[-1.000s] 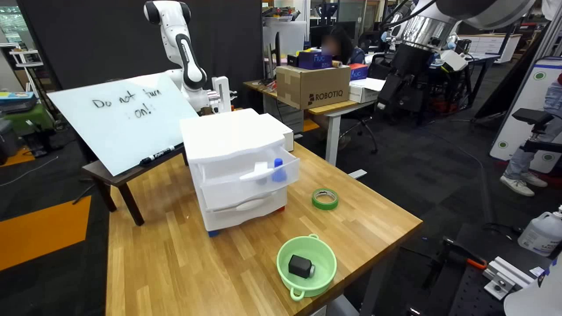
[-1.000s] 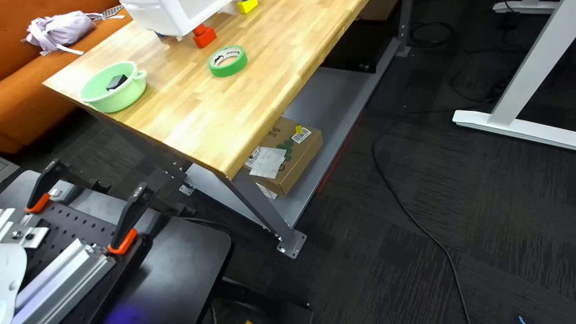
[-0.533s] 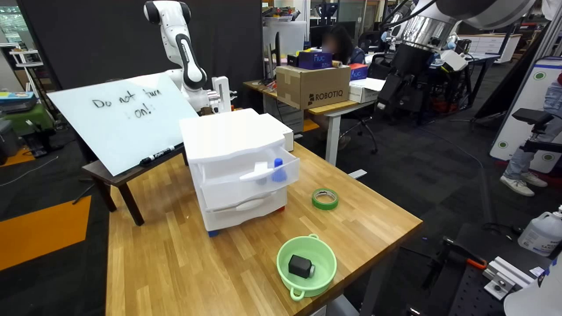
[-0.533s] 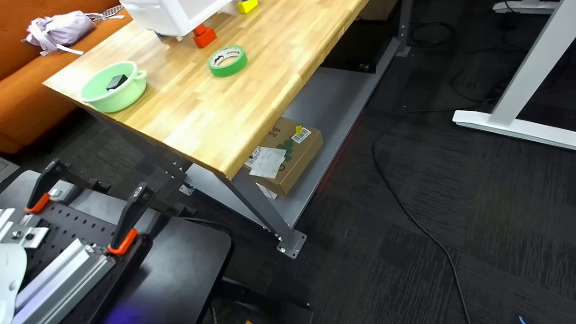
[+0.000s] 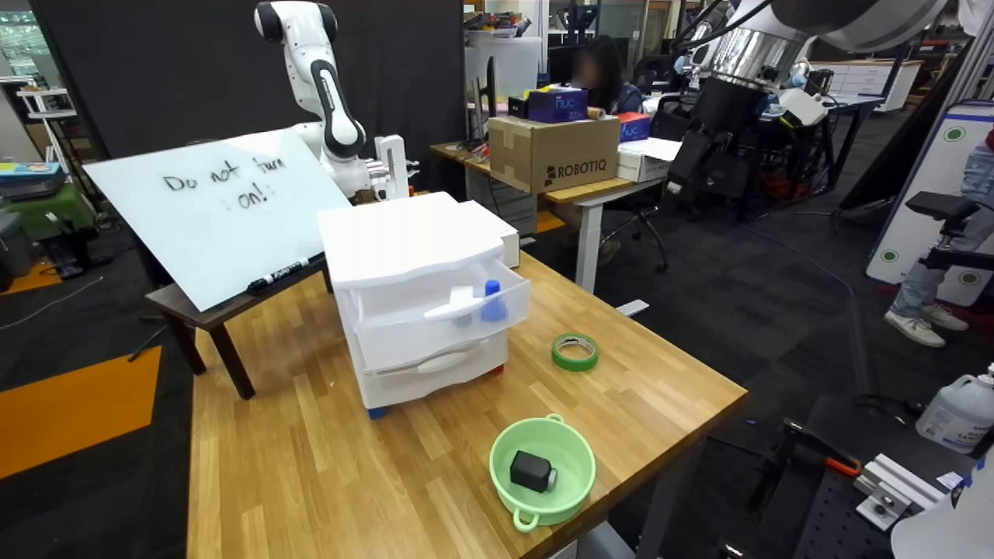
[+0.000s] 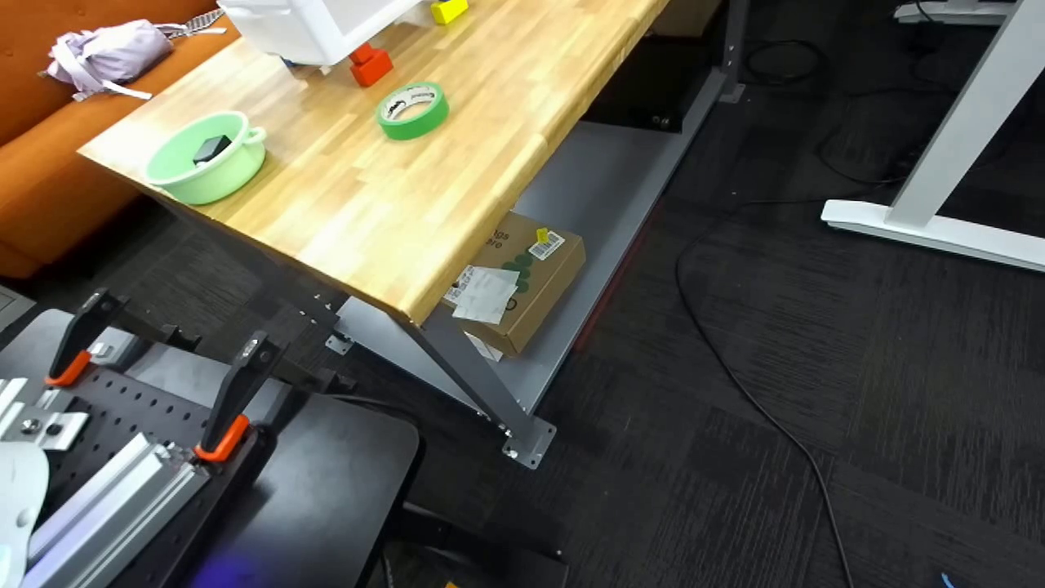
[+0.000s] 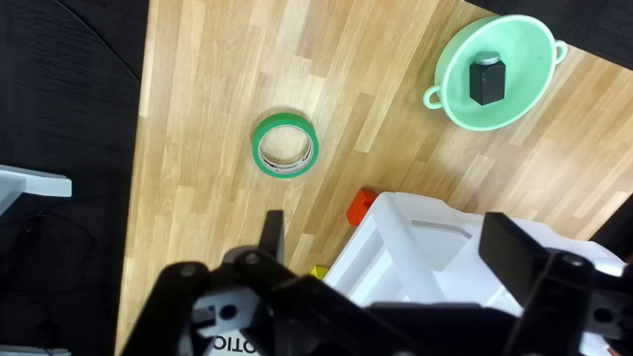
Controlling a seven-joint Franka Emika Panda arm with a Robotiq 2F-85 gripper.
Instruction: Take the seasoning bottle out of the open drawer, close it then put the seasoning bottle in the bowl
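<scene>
The small blue seasoning bottle (image 5: 494, 307) stands upright in the pulled-out top drawer (image 5: 404, 341) of the white cabinet, seen through its clear front in an exterior view. It does not show in the wrist view. The lime-green bowl (image 5: 573, 458) stands near the table's edge with a dark bottle (image 5: 532, 471) in it; the bowl also shows in an exterior view (image 6: 214, 184) and in the wrist view (image 7: 529, 64). My gripper (image 5: 683, 182) hangs high and apart from the cabinet. In the wrist view my gripper (image 7: 388, 235) is open, nothing between its fingers.
The white cabinet (image 5: 411, 233) stands on the wooden table (image 5: 311, 466). A green tape roll (image 5: 575, 352) lies between cabinet and table edge. A red block and a yellow block (image 6: 449, 11) lie by the cabinet. A whiteboard (image 5: 225, 210) leans behind.
</scene>
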